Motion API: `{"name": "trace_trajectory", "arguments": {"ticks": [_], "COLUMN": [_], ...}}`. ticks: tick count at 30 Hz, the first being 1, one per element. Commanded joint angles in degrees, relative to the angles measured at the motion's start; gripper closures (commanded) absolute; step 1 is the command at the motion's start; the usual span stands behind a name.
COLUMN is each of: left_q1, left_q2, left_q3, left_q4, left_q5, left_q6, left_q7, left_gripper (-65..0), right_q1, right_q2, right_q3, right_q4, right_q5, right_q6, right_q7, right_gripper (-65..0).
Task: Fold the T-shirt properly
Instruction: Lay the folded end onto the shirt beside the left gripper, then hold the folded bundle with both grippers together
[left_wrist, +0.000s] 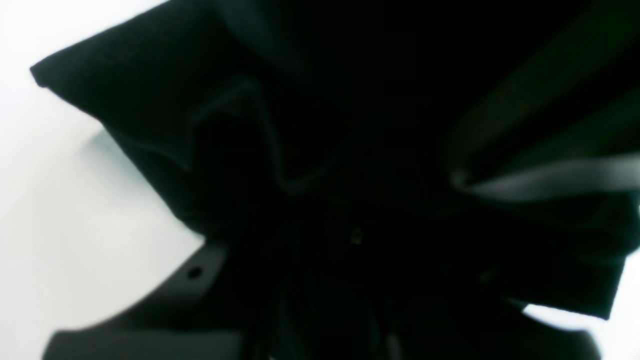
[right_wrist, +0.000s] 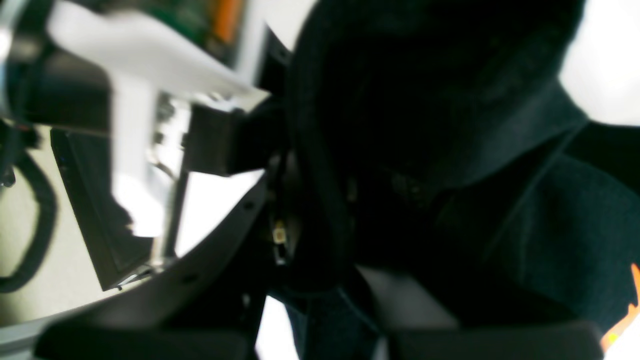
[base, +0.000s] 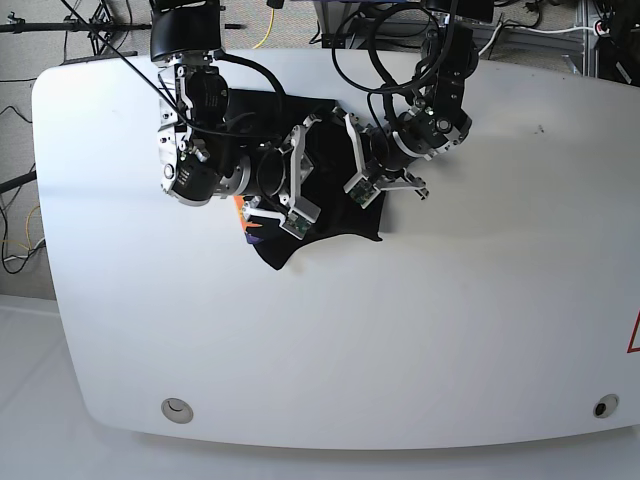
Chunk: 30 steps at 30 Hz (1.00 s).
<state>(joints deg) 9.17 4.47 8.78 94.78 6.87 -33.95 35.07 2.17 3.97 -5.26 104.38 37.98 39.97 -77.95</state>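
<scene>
The black T-shirt lies bunched in a heap on the white table, a bit of its orange print showing at the left edge. Both arms meet over the heap. My left gripper comes in from the right of the base view, my right gripper from the left. In the left wrist view dark folds of T-shirt fill the frame and the left gripper is shut on them. In the right wrist view the right gripper is shut on T-shirt cloth, with orange print at the lower right.
Cables hang along the table's back edge behind both arms. Two round holes sit near the front corners. A red mark lies at the right edge. The other arm's white parts show close in the right wrist view.
</scene>
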Motion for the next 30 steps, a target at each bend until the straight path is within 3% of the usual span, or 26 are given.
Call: {"name": "trace_trajectory", "arguments": {"ticks": [1,10,20,30], "left_q1": [-0.8,-0.9,-1.7,-2.8], "left_q2": [0.4,0.4,0.4,0.4], "left_q3": [0.1,0.1,0.0,0.0], "left_q4": [1.3,1.8,6.4,8.5], "left_q5": [-0.8,-0.9,-0.9,-0.9], "left_q6": [-0.2,-0.2,-0.2,-0.2], "left_q7": [-1.0,-1.0,-1.0,-0.9], "left_gripper": [0.0,0.0,0.0,0.0], "right_q1": [1.1,1.2,1.2,1.2], "right_q2": [0.3,3.8,5.0,5.7], "right_q3": [0.1,-3.1,-6.5,-6.6], "right_q4": [0.2,-3.9,-9.6,-9.9], "right_q5": [-1.0,-2.9,-2.9,-2.9], "right_q6": [0.0,0.0,0.0,0.0], "right_q7": [3.3,9.2,14.6,15.8], "right_gripper": [0.0,0.0,0.0,0.0]}}
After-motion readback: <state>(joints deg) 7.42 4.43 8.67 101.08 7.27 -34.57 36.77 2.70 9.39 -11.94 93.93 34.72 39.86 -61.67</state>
